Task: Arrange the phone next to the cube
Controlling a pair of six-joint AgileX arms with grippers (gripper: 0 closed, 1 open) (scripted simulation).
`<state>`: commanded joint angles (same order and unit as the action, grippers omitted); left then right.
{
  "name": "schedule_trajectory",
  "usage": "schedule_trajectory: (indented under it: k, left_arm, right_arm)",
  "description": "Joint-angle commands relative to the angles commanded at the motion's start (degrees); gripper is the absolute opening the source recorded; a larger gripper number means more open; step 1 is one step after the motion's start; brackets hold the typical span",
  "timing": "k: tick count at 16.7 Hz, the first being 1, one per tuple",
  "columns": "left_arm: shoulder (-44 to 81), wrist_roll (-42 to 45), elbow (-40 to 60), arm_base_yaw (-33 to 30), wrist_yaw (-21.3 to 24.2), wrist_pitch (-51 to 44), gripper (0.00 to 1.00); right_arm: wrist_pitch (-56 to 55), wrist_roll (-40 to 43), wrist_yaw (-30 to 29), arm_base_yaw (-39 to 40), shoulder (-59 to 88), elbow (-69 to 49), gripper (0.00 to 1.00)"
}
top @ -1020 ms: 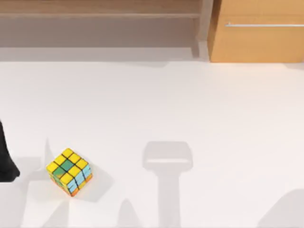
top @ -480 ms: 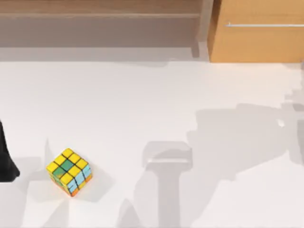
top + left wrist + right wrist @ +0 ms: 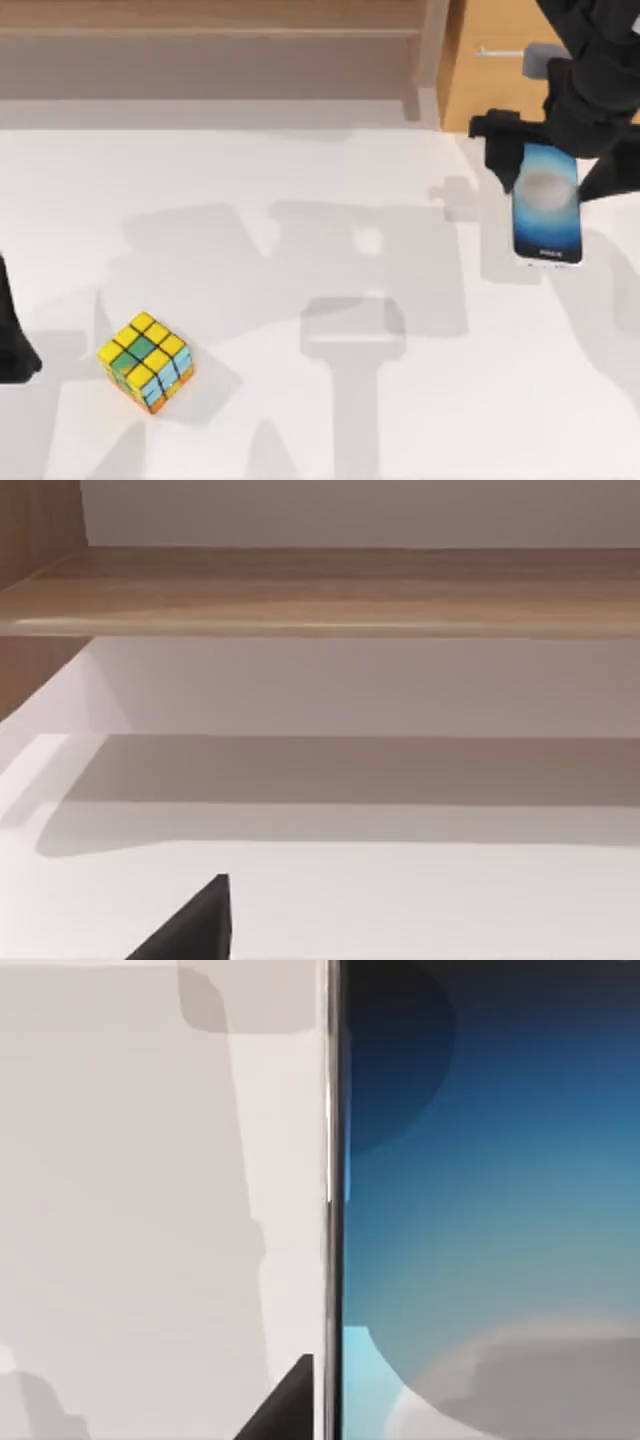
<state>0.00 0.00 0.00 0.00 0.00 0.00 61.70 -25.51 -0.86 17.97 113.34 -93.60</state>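
Jaws of right gripper (image 3: 560,140) closed on phone (image 3: 546,205) — newly brought in at desk (image 3: 300,200) far right, well apart from cube (image 3: 146,361); transfer leftward remains. Left arm parked.

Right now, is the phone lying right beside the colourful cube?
No: the phone is at the table's far right under the right gripper, while the cube sits near the left edge.

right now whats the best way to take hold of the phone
Grip the phone across its two long edges, coming from straight above. It shows its screen face up with the long axis running away from the camera, and it is slim, so only the narrow width suits a two-finger tool. The right tool is at its far end, on the table's right side.
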Motion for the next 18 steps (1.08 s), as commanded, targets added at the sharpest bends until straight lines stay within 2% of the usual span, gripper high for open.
schedule_trajectory:
  k: [5,10,14,18]
  left_arm:
    - [0.0,0.0,0.0,0.0,0.0,0.0,1.0]
    - [0.0,0.0,0.0,0.0,0.0,0.0,1.0]
    - [0.0,0.0,0.0,0.0,0.0,0.0,1.0]
    - [0.0,0.0,0.0,0.0,0.0,0.0,1.0]
  right_arm:
    - [4.9,-12.81,-0.27,15.89,6.65,-8.15,0.0]
    - [8.46,-22.6,-0.38,27.89,11.97,-14.07,0.0]
    - [9.92,-26.81,-0.38,33.02,14.33,-16.51,0.0]
    - [10.11,-27.36,-0.37,33.68,14.64,-16.82,0.0]
